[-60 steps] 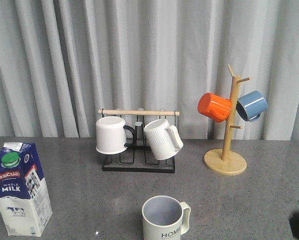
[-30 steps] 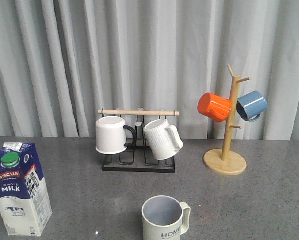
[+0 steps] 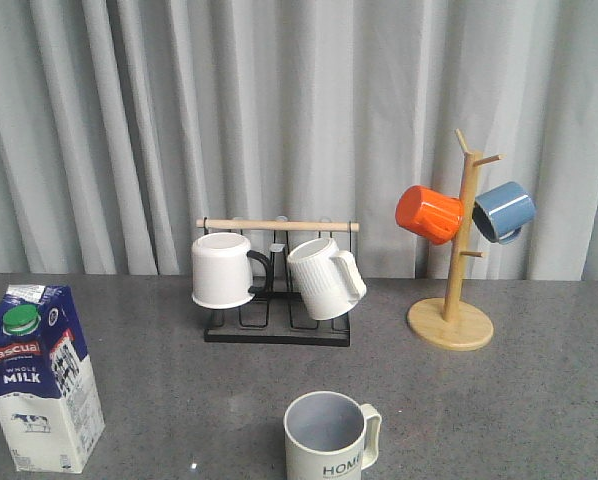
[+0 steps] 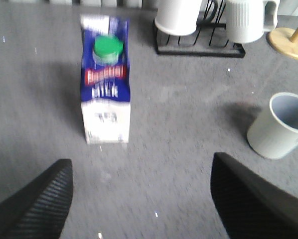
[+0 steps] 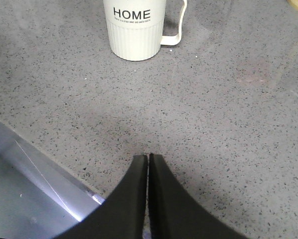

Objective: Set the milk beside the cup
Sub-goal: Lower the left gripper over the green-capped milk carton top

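The milk (image 3: 41, 378), a blue-and-white carton with a green cap, stands upright at the table's front left. The cup (image 3: 329, 435), cream with "HOME" lettering and its handle to the right, sits at the front centre. No arm shows in the front view. In the left wrist view my left gripper (image 4: 141, 162) is open above bare table, with the milk (image 4: 105, 89) ahead of it and the cup (image 4: 281, 127) off to one side. My right gripper (image 5: 148, 157) is shut with nothing in it, a short way back from the cup (image 5: 135, 27).
A black rack (image 3: 277, 335) at the back holds a plain white mug (image 3: 222, 270) and a ribbed white mug (image 3: 324, 278). A wooden mug tree (image 3: 451, 320) carries an orange mug (image 3: 429, 214) and a blue mug (image 3: 503, 211). The table's edge (image 5: 39, 164) runs close to my right gripper.
A dark shape at the front view's lower right corner earlier on has gone out of the frame. The milk and the cup have not moved.
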Motion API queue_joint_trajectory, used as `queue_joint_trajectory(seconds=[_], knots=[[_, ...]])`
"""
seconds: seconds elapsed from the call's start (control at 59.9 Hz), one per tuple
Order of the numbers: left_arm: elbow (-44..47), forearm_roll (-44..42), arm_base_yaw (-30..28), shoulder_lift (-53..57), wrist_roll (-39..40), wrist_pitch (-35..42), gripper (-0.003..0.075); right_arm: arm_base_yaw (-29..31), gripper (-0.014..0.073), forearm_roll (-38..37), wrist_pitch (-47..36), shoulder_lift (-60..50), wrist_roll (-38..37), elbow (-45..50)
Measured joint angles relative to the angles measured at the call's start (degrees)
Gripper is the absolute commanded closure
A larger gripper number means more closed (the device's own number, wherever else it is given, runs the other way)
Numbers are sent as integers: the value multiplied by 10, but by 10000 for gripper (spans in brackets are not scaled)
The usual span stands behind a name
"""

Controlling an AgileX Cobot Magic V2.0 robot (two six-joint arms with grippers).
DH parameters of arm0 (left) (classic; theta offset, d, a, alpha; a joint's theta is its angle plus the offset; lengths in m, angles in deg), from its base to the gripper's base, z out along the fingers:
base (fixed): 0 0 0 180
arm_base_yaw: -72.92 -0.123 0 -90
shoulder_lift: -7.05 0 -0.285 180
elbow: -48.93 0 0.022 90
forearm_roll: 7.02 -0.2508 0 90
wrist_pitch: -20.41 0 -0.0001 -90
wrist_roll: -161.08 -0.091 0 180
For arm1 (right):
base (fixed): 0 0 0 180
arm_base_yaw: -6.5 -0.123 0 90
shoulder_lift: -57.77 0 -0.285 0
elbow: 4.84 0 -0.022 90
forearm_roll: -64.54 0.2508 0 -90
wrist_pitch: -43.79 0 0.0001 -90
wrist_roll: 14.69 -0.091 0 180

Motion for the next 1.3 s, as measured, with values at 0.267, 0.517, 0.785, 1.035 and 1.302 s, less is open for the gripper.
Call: queue_joint_trajectory(seconds=[0.267,0.517,0.785,1.035,1.302], knots=[[-69,29,0,-58,-10,24,164,0,599,-6,0,0,0,0],[-117,45,0,-88,-10,23,164,0,599,-6,0,0,0,0],[-276,-1,0,-226,-10,-68,164,0,599,-6,4,0,0,0],[-360,-14,0,-353,-2,-93,164,0,599,-6,8,0,0,0],[-368,-23,0,-438,1,-100,164,0,599,-6,13,0,0,0]])
